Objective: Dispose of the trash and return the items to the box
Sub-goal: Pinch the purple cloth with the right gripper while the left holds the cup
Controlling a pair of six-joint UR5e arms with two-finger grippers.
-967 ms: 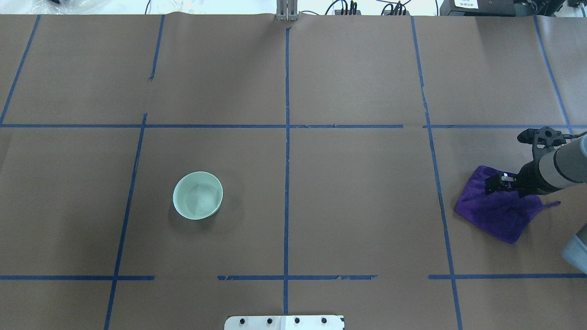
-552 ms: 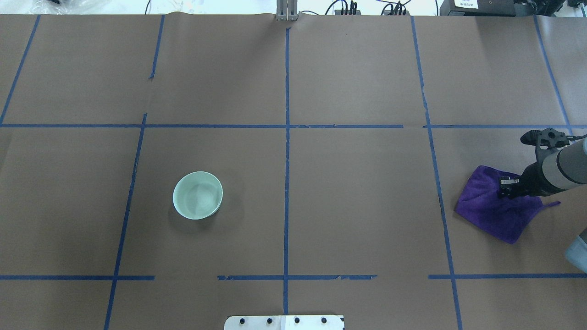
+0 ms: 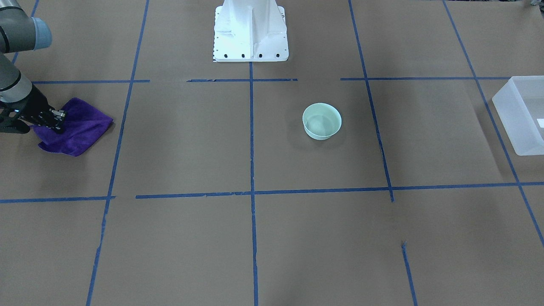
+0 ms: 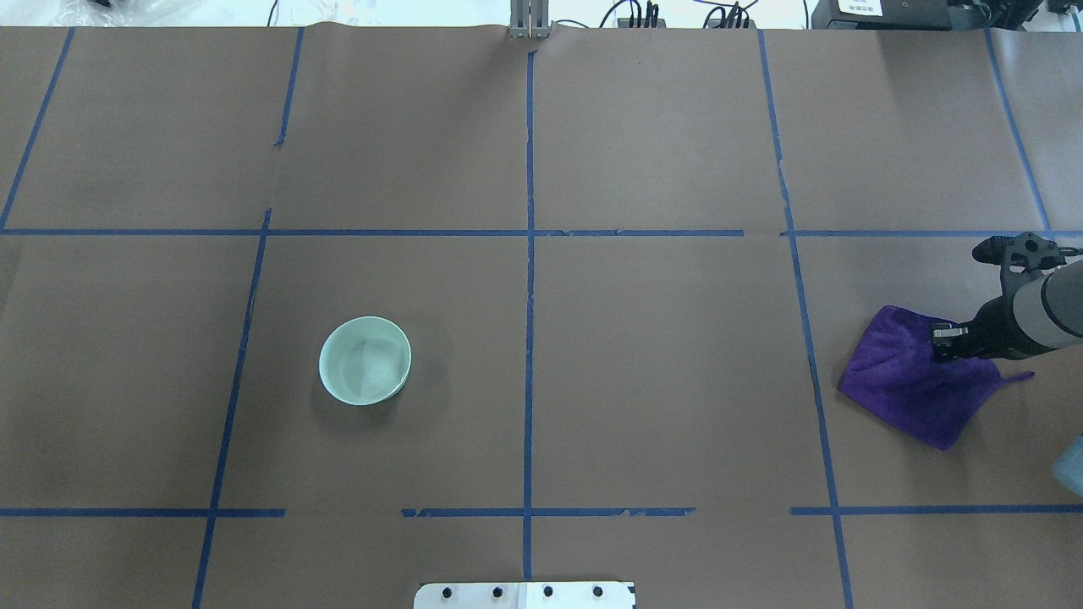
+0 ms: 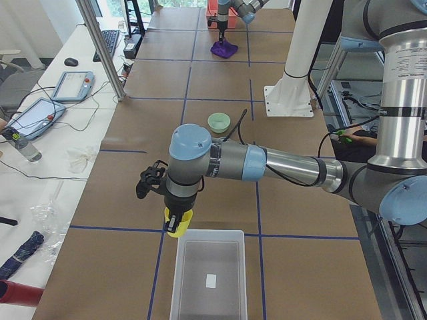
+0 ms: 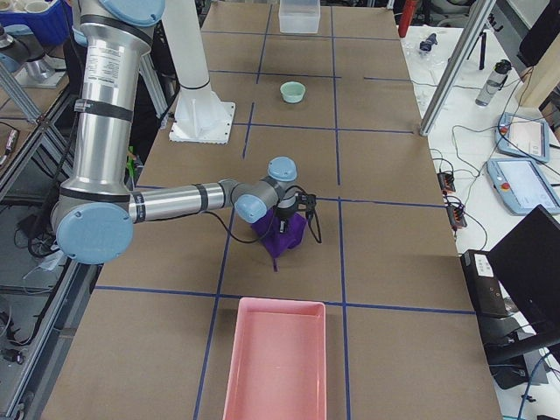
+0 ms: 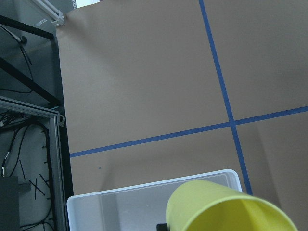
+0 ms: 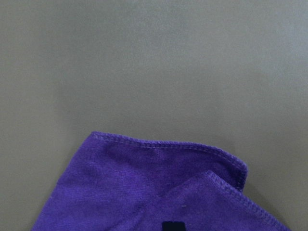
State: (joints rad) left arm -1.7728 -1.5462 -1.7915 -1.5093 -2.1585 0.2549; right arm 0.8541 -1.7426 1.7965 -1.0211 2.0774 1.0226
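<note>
My left gripper (image 5: 175, 219) is shut on the yellow cup (image 7: 226, 209) and holds it above the near end of the frosted box (image 7: 120, 207); the cup (image 5: 177, 223) hangs over the box's rim (image 5: 200, 235). The mint-green bowl (image 4: 365, 361) stands upright and empty on the table, left of centre, and also shows in the front view (image 3: 321, 121). My right gripper (image 4: 941, 340) is down on a purple cloth (image 4: 909, 389) at the table's right end. In the right wrist view the cloth (image 8: 144, 192) fills the bottom and the jaws look closed on a fold.
The white robot base (image 3: 250, 34) stands at the middle of the near edge. A pink tray (image 6: 276, 363) lies beyond the cloth at the right end. The box (image 3: 516, 114) sits at the far left end. Blue tape lines grid the brown paper.
The right gripper has stayed at nearly the same spot on the purple cloth and now looks narrower at its tip. The cloth and the bowl have not moved.
</note>
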